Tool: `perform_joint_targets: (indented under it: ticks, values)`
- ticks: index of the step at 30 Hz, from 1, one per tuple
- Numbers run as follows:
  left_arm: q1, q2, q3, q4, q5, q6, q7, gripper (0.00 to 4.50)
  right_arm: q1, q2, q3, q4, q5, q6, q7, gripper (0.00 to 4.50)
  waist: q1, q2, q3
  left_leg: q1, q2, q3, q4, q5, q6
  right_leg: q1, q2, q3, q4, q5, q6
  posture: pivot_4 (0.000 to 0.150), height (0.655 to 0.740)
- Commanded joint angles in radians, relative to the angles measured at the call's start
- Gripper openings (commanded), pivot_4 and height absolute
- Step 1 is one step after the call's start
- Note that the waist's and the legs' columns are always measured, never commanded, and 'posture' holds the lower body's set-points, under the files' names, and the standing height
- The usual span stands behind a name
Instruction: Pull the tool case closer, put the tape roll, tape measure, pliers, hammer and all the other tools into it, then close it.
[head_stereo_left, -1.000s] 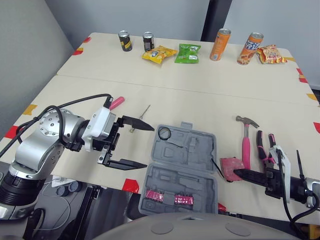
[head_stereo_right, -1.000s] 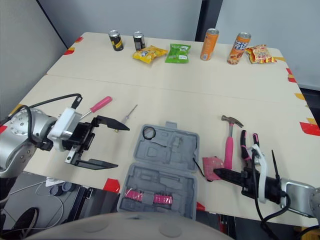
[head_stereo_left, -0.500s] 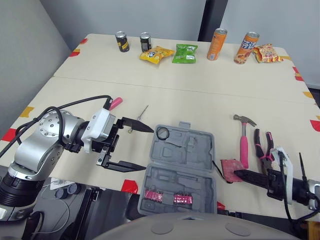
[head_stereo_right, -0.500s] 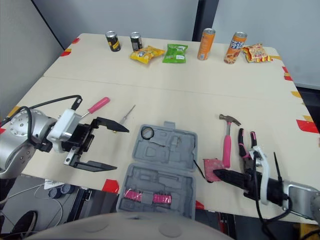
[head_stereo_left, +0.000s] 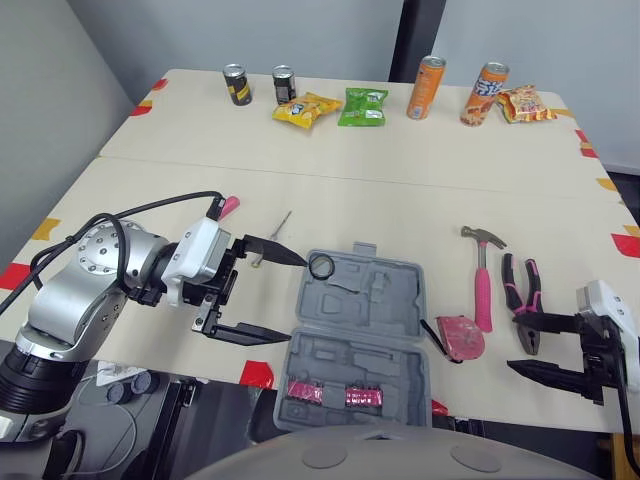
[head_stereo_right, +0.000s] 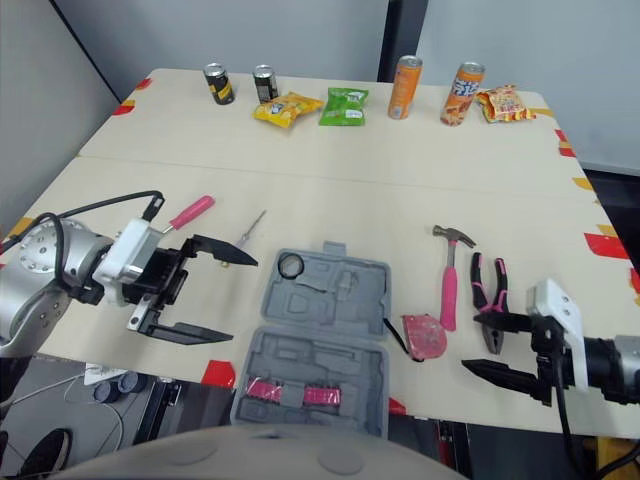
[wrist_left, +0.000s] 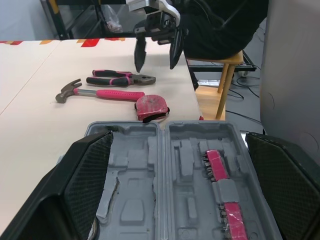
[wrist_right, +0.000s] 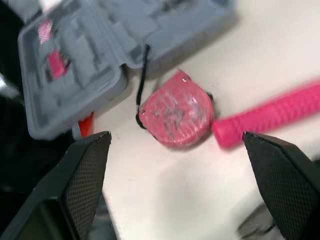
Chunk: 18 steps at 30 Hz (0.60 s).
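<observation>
The grey tool case (head_stereo_left: 360, 335) lies open near the table's front edge, with a black tape roll (head_stereo_left: 322, 266) in its far left corner. The pink tape measure (head_stereo_left: 462, 338) rests on the table just right of the case. Further right lie the pink-handled hammer (head_stereo_left: 483, 280) and the pliers (head_stereo_left: 524, 305). A screwdriver (head_stereo_left: 280, 222) lies left of the case, behind my left gripper (head_stereo_left: 297, 299), which stands open and empty at the case's left edge. My right gripper (head_stereo_left: 518, 345) is open and empty, right of the tape measure and just in front of the pliers.
Several drink cans (head_stereo_left: 424, 87) and snack bags (head_stereo_left: 362, 106) line the far side of the table. Red tape marks (head_stereo_left: 258, 373) sit on the front edge by the case. Bare tabletop lies between the case and the far row.
My right gripper has opened and drawn back to the right, away from the tape measure, which stays on the table. The left arm has not moved. The camera shifted slightly.
</observation>
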<state>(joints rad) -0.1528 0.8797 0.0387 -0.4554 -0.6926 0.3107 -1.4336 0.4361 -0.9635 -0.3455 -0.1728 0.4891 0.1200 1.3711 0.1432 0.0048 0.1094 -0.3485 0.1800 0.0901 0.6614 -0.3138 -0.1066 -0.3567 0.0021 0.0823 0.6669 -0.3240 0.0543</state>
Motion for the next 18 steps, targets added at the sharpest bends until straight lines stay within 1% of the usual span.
perform_joint_targets:
  ticks: [1, 4, 9, 13, 18]
  values:
    - [0.0, 0.006, 0.019, -0.016, -0.009, -0.015, -0.009, 4.5, -0.101, 0.022, 0.085, 0.101, -0.099, -0.283, 0.106, 4.45, -0.009, 0.0, 0.0, 0.0, 0.0, 0.0, 0.001, 0.0, 0.0, 0.0, 0.0, 0.0, 0.0, 0.0, 0.0, 0.15, 0.74]
    - [0.003, 0.006, 0.022, -0.014, -0.01, -0.02, -0.01, 4.5, -0.202, 0.057, 0.157, 0.214, -0.126, -0.428, 0.162, 4.45, -0.019, 0.0, 0.0, 0.0, -0.001, 0.0, 0.002, 0.0, 0.001, 0.001, 0.0, 0.0, 0.001, 0.0, 0.0, 0.15, 0.74]
    - [0.015, 0.01, 0.032, -0.003, -0.001, -0.048, -0.027, 4.5, -0.349, 0.119, 0.259, 0.382, -0.191, -0.6, 0.169, 4.45, -0.027, 0.0, 0.0, 0.0, -0.001, -0.001, 0.004, 0.0, 0.001, 0.002, 0.0, 0.0, 0.005, 0.0, 0.0, 0.15, 0.74]
    - [0.045, 0.014, 0.044, 0.0, -0.005, -0.084, -0.068, 4.5, -0.409, 0.129, 0.312, 0.477, -0.22, -0.653, 0.168, 4.45, -0.027, 0.0, -0.001, 0.0, -0.001, -0.002, 0.006, 0.0, 0.002, 0.003, 0.0, 0.0, 0.006, 0.0, 0.0, 0.15, 0.74]
    - [0.07, 0.041, 0.052, 0.054, 0.031, -0.172, -0.154, 4.5, -0.457, 0.125, 0.357, 0.536, -0.228, -0.675, 0.169, 4.45, -0.022, 0.0, -0.001, 0.0, -0.001, -0.002, 0.006, 0.0, 0.002, 0.003, 0.001, -0.001, 0.005, 0.0, 0.0, 0.15, 0.74]
